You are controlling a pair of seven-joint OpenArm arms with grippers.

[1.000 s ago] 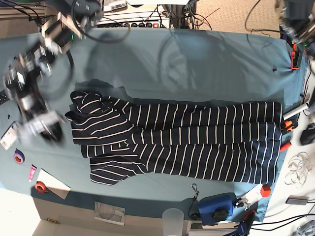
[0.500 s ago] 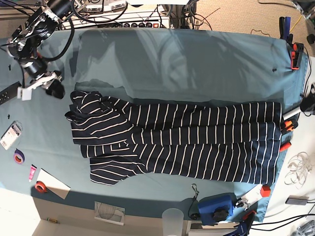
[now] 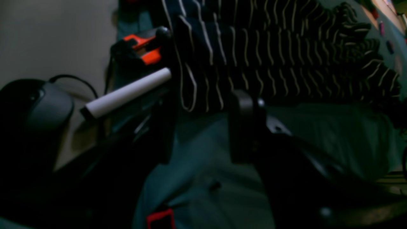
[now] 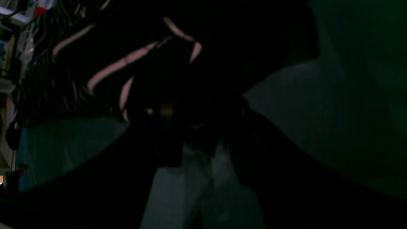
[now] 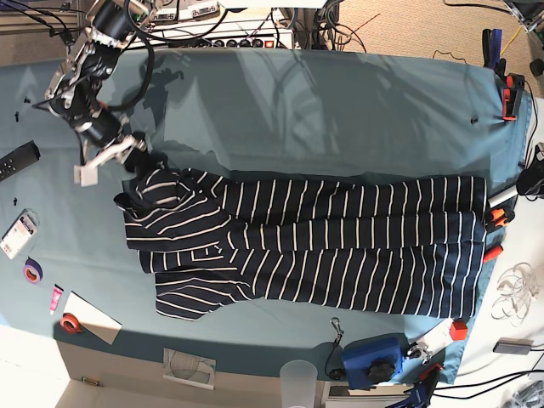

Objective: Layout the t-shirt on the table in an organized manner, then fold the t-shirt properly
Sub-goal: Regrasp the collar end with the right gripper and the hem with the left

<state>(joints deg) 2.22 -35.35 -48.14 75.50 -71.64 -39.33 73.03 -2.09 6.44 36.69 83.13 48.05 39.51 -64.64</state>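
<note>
Folding stage, I judge: t-shirt (image 5: 314, 246) lies lengthwise across table (image 5: 340, 110), already narrowed, sleeve end bunched.

Right gripper (image 5: 109, 160) now at upper sleeve corner, jaws part open, nothing held; half second ago it hung higher, clear of cloth.

Left gripper (image 3: 203, 127) beside hem corner, jaws apart, empty.

Next: I pinch both near corners, close cleanly, lift together.

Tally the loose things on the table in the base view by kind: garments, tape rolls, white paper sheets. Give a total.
Garments: 1, the t-shirt
Tape rolls: 2, the purple tape roll and the orange tape roll
White paper sheets: 1, the white paper sheet
Total: 4
</note>
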